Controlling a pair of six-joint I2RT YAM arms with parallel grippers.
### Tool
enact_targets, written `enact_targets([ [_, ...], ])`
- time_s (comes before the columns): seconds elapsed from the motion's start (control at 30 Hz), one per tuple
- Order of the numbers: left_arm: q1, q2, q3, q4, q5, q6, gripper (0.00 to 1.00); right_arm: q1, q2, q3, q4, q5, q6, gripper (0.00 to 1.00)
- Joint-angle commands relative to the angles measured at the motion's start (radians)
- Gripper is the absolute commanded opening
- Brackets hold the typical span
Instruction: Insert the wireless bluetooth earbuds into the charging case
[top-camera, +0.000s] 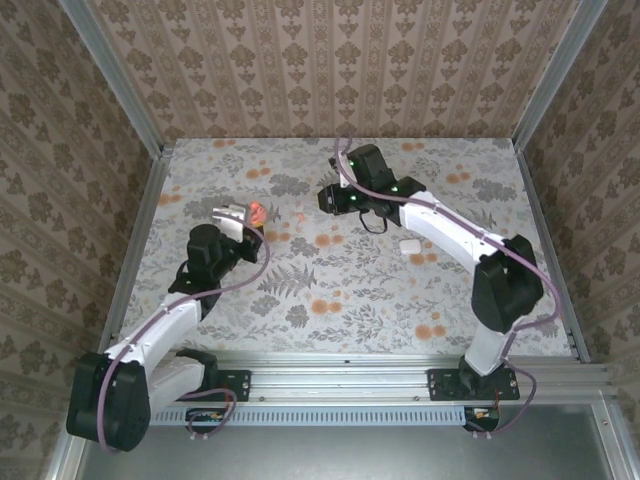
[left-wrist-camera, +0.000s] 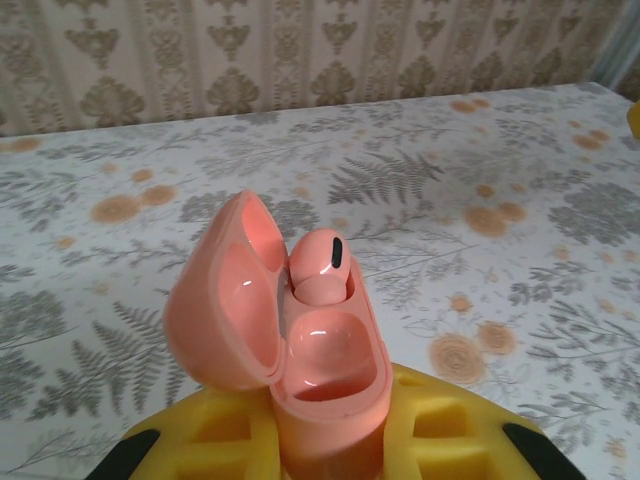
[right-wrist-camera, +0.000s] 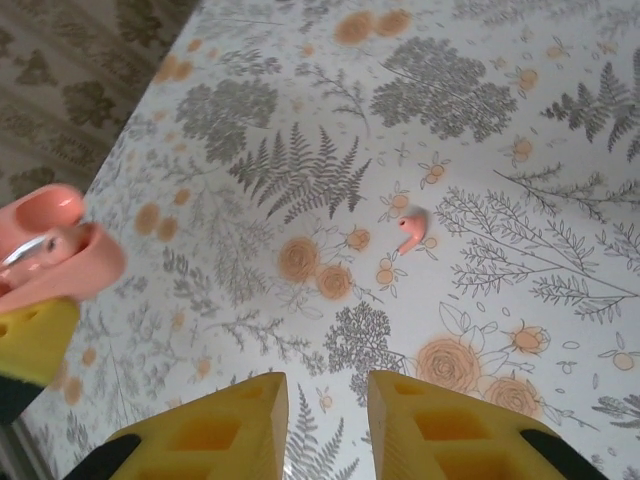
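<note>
Coral-pink earbuds number two: one earbud (left-wrist-camera: 322, 262) sits in the far slot of the flipped-open pink charging case (left-wrist-camera: 330, 370) gripped by the left hand (left-wrist-camera: 330, 455), while a loose earbud (right-wrist-camera: 411, 230) lies on the desk (right-wrist-camera: 520, 100) left of centre, to the left of the right hand (right-wrist-camera: 325, 420) with fingers spread.

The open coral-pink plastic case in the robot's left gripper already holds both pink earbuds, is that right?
No, just one. The left wrist view shows the coral-pink plastic charging case, open in the left gripper, with one pink earbud seated and the other socket empty.
</note>
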Motion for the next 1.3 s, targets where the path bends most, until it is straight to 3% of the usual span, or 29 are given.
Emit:
enact_targets([
  [0.0,0.039,-0.020,-0.002,-0.039,-0.026,-0.024,0.13,0.008,0.092,0.120,-0.162,0.048,0.135,0.30],
  [0.3,0.103,-0.020,0.008,-0.076,-0.032,-0.006,0.14,0.026,0.310,0.351,-0.328,0.095,0.303,0.32],
  [0.77,0.138,-0.003,0.000,-0.046,0.011,0.004,0.14,0.069,0.705,0.924,-0.709,0.205,0.297,0.37],
  [1.27,0.160,0.033,-0.006,-0.009,0.049,-0.009,0.14,0.071,0.838,0.962,-0.476,0.151,0.298,0.40],
])
